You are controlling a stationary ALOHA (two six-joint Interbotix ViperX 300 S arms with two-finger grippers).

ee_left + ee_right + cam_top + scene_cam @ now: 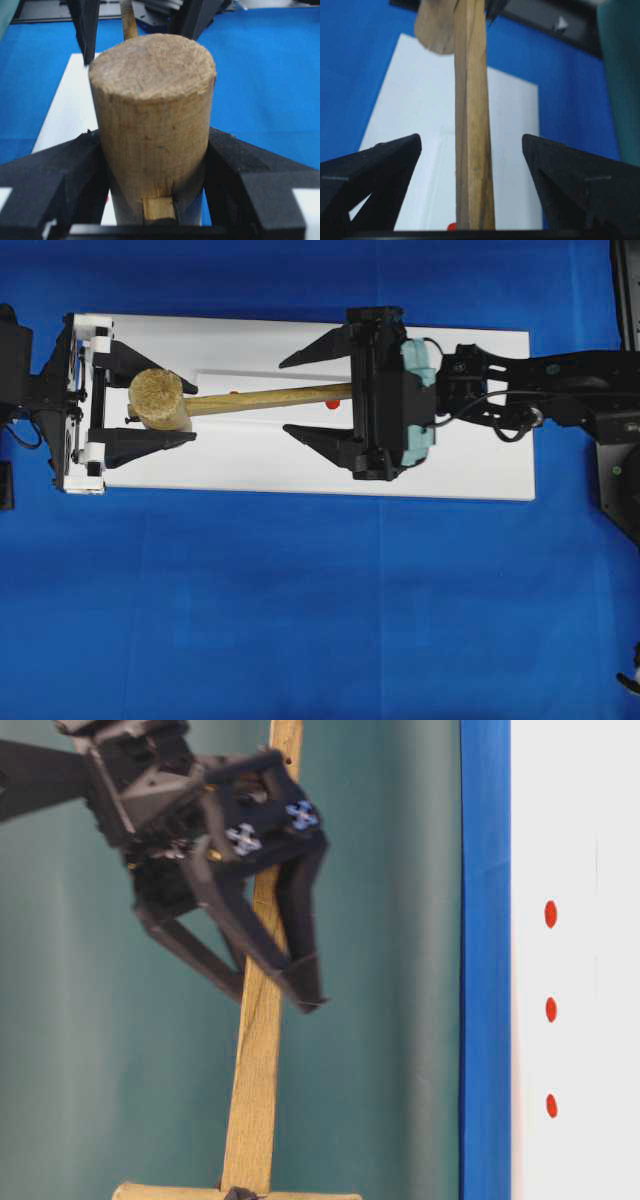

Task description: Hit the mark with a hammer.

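My left gripper [150, 400] clamps the hammer [160, 399] by its head, above the white board [480, 470]. Handle runs between my right gripper's [300, 395] spread, non-touching fingers [375, 170]. Red marks [551, 1010] on board.

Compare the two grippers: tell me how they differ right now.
The left gripper is shut on the hammer, its fingers against the head; the right gripper is open, its fingers clear of the handle. The left is at the head end, the right at the handle end. Both have black fingers.
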